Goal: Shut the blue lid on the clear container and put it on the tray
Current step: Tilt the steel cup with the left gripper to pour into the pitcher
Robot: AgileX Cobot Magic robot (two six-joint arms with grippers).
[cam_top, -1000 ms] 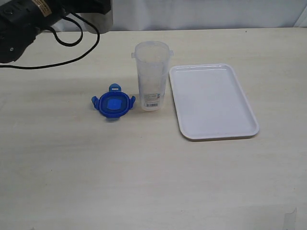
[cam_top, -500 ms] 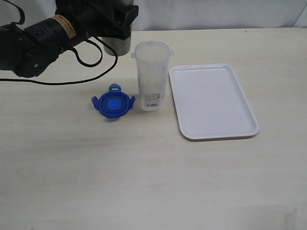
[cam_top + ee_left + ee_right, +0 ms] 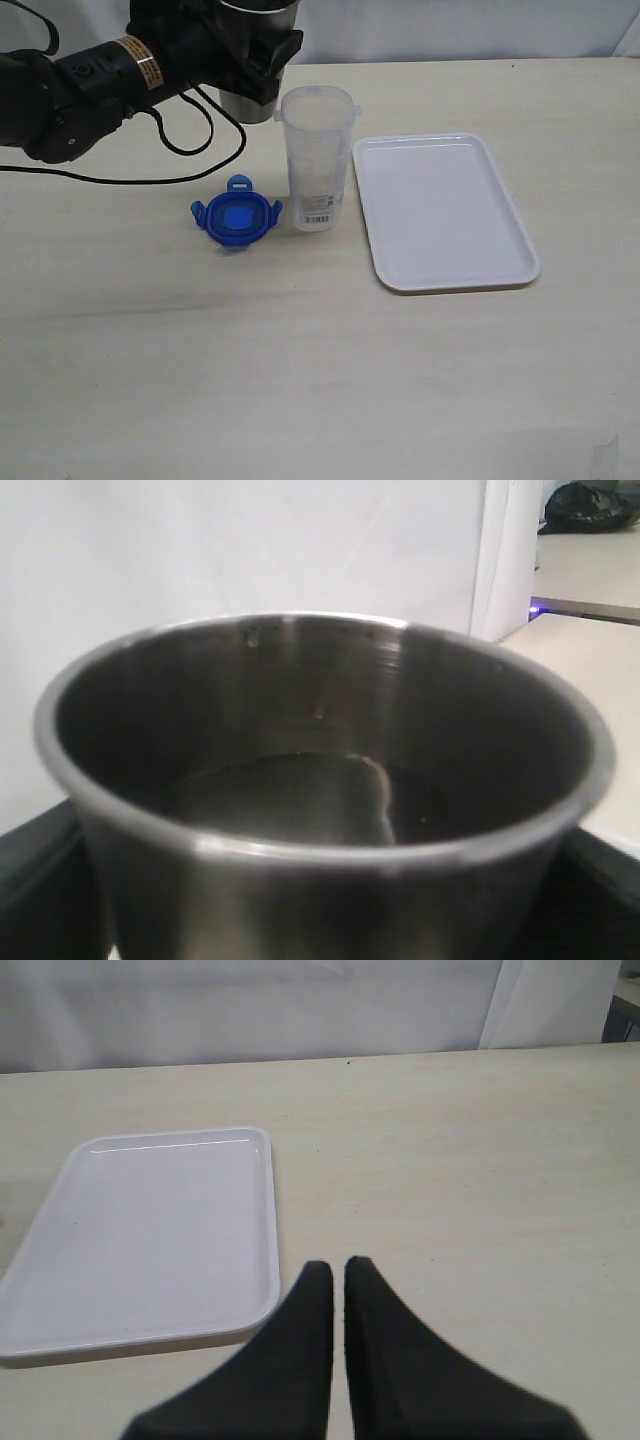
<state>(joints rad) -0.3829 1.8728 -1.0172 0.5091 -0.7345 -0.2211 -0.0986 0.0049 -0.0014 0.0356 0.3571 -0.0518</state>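
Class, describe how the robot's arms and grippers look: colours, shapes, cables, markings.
The left arm is glossy black, wearing a tan printed label band, with thin black cables trailing. The right gripper has matte black fingers tapering to rounded tips.

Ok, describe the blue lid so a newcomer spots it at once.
Find the white tray, the widest thing in view. Left of it stands the clear container; the blue lid lies flat beyond that. It alone is bright blue, round with rim flaps.

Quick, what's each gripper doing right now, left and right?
Left gripper: closed on the steel cup.
Right gripper: jaws closed, holding nothing.
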